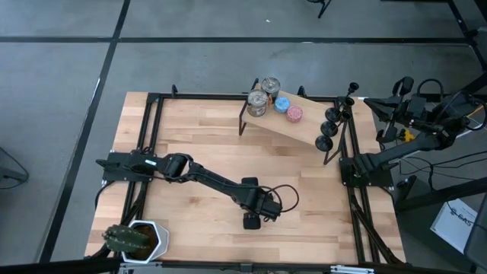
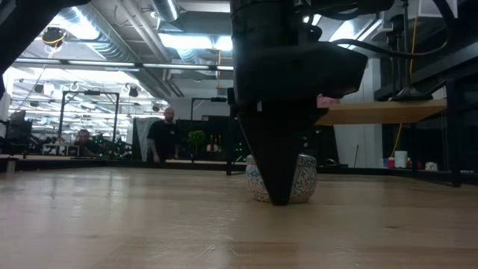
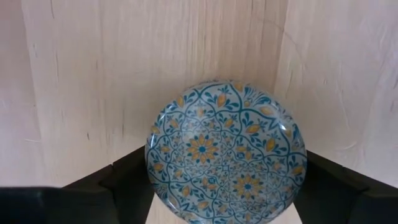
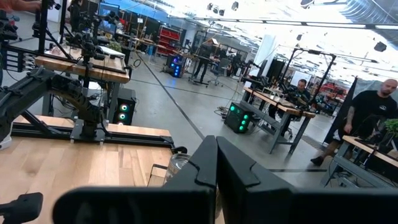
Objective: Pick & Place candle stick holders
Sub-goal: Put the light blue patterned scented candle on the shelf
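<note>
While spread either side, left tool [image 3: 227, 186] around a glossy, round, blue-and-yellow patterned dome [image 3: 226, 152] on pale wood.

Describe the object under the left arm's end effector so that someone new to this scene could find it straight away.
Start at the wooden table and follow the left arm to its end effector, near the front middle. Between its fingers sits a small round dome-topped piece on the bare wood. Its blue and yellow floral pattern sets it apart from the pink and light blue discs on the raised board.

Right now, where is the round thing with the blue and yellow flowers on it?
The patterned round piece sits on the wooden table, near its front middle in the high view, between the fingers of the left gripper.
</note>
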Robot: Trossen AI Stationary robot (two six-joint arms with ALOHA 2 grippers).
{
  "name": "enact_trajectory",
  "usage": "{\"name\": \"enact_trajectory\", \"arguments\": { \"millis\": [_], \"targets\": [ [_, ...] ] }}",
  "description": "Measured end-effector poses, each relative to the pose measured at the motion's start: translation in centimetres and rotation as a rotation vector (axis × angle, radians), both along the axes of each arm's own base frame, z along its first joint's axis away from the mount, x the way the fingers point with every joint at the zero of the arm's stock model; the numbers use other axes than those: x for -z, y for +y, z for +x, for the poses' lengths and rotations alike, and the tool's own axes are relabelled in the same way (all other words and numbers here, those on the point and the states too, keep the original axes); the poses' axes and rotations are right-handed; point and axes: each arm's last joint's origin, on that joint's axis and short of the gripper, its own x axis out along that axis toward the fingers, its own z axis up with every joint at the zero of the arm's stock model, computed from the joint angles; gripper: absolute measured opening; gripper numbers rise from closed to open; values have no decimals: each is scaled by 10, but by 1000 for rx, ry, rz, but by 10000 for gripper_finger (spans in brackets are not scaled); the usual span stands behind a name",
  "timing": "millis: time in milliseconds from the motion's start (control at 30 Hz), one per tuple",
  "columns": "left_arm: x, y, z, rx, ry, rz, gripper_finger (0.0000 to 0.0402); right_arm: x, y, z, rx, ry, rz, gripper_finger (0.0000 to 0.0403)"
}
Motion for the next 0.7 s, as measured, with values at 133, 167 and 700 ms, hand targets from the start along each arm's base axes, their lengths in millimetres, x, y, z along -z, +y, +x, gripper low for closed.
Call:
{"name": "enact_trajectory", "arguments": {
  "millis": [133, 167, 700],
  "targets": [
    [0, 0, 0, -5, -1, 3, 288, 0, 0, 0, 0, 0, 0, 5],
    [0, 0, 0, -3, -1, 3, 288, 0, 0, 0, 0, 0, 0, 5],
    [-1, 23, 14, -17, -70, 0, 293, 0, 0, 0, 0, -1, 0, 5]
  ]
}}
